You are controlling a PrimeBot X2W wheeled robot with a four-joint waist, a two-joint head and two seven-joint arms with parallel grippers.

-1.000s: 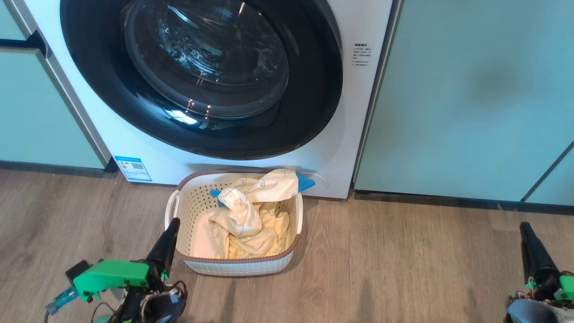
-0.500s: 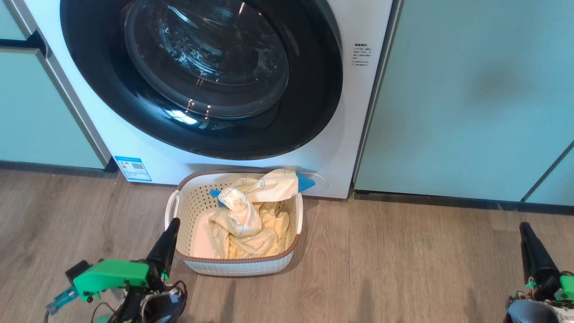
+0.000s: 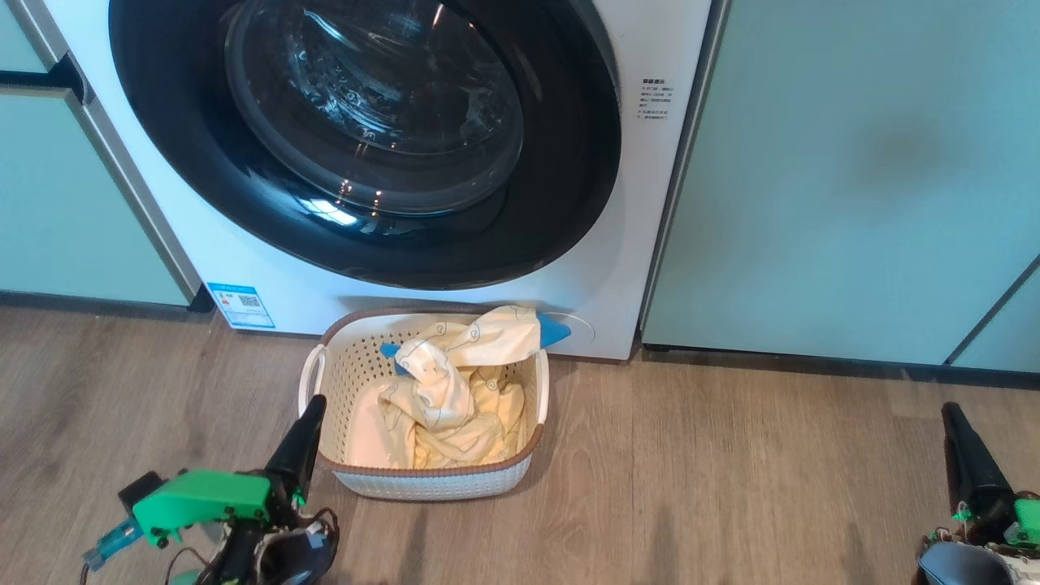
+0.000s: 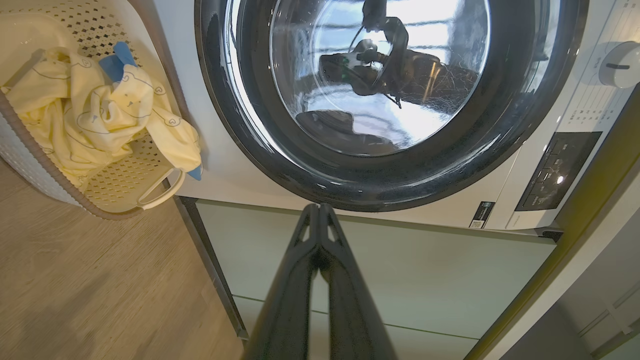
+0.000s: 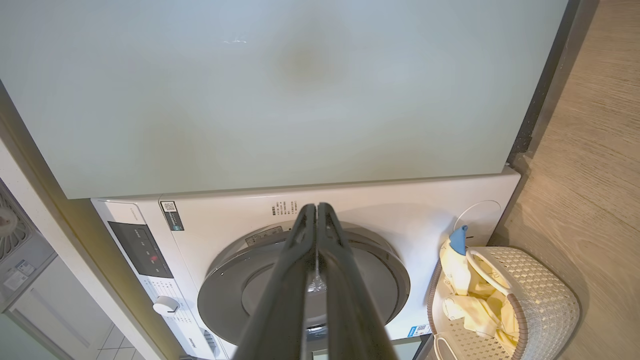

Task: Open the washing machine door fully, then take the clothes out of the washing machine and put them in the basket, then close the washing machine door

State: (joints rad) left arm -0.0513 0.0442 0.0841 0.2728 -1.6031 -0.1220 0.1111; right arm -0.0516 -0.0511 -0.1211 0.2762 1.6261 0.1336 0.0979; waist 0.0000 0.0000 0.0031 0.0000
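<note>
My left gripper [image 3: 313,410] was pinched shut, empty, just beside the basket [image 3: 431,483]; my right gripper [image 3: 952,418] likewise, well apart. The clothes [image 3: 447,390] lay heaped inside: soft, light, limp, best pinched at a raised fold. The door [image 3: 561,211] looked closed.

Left end effector [image 3: 313,404] and right end effector [image 3: 948,409] closed, empty.

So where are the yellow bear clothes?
In the head view's lower middle, the clothes lie in the basket on the floor, below the washing machine door.
</note>
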